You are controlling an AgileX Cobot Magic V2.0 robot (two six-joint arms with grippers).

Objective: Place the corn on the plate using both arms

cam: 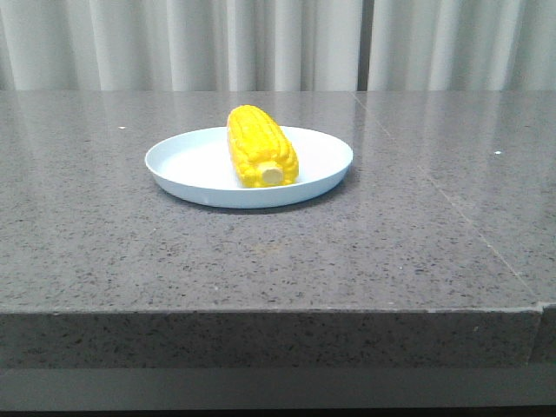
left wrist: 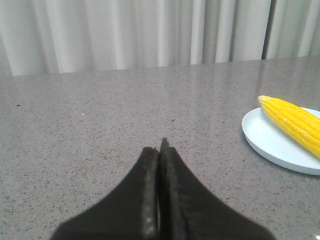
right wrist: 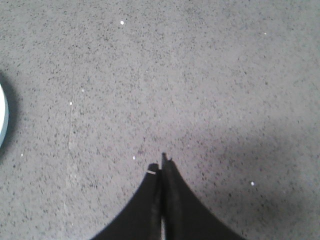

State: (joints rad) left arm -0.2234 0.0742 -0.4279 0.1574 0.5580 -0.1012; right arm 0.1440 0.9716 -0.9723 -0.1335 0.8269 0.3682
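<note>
A bright yellow corn (cam: pixel 260 146) lies on the pale blue plate (cam: pixel 191 169) at the table's middle, its pale stub end turned toward the front edge. Neither arm shows in the front view. In the left wrist view the corn (left wrist: pixel 295 122) and plate (left wrist: pixel 270 145) sit off to one side, well clear of my left gripper (left wrist: pixel 159 147), which is shut with nothing in it. My right gripper (right wrist: pixel 161 165) is shut and empty too, over bare stone, with only a sliver of the plate's rim (right wrist: pixel 3 120) at that picture's edge.
The grey speckled stone table (cam: pixel 391 252) has a seam running diagonally on its right side and a front edge close to the camera. Pale curtains (cam: pixel 278 43) hang behind the table.
</note>
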